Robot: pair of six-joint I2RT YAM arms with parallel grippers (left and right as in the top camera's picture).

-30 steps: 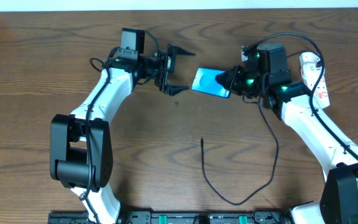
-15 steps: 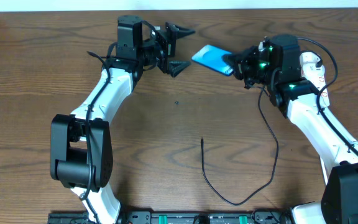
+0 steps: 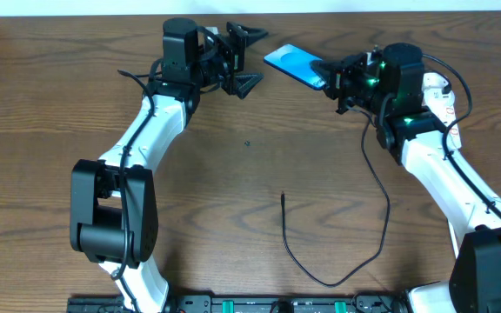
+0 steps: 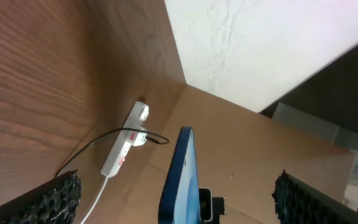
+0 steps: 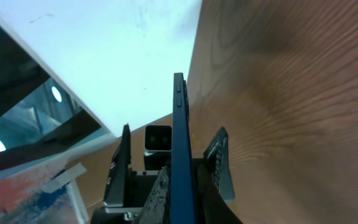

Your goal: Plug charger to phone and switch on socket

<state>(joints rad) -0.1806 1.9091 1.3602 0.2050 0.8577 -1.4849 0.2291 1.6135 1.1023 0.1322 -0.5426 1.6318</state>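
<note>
Clamping the slim blue-screened smartphone point(image 3: 292, 65), raised near the wooden table's point(image 3: 59, 174) far edge: right claw point(image 3: 330, 78). Left claw point(image 3: 249, 59) wide apart, empty, opposite. Thin black charger cable point(image 3: 283, 213) loose mid-table; white power strip point(image 3: 449, 117) far right.

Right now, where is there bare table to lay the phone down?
Bare wood: the middle between the left arm and the charger, and left of that arm. Crowded: the far edge, with the left claw, the right claw holding the phone, and the socket.
</note>
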